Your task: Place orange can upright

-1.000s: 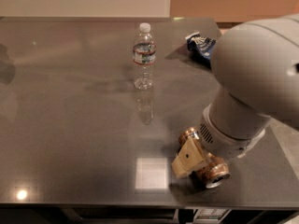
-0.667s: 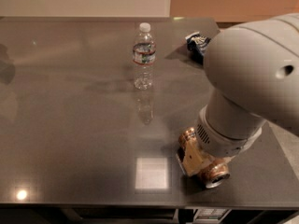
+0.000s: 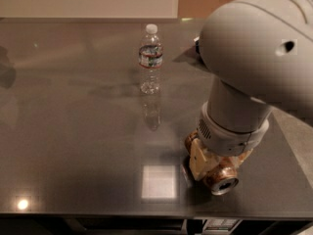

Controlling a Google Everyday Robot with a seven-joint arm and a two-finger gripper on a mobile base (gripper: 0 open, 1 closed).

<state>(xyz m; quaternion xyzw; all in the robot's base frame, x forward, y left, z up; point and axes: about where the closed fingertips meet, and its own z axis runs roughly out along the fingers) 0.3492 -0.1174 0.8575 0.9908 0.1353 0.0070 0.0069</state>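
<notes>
We read the gripper (image 3: pixel 206 166) as clamped on the orange can (image 3: pixel 221 176), which lies near-flat inside the claw just above the table (image 3: pixel 73 131), long axis sideways and silver end pointing near-right, so it needs rotating vertical before release.

My arm (image 3: pixel 254 58), cut off at the frame's right edge, covers most of the gripper (image 3: pixel 208 163) near the front of the table (image 3: pixel 73 131). I see only part of the orange can (image 3: pixel 222 176) beneath it.
</notes>
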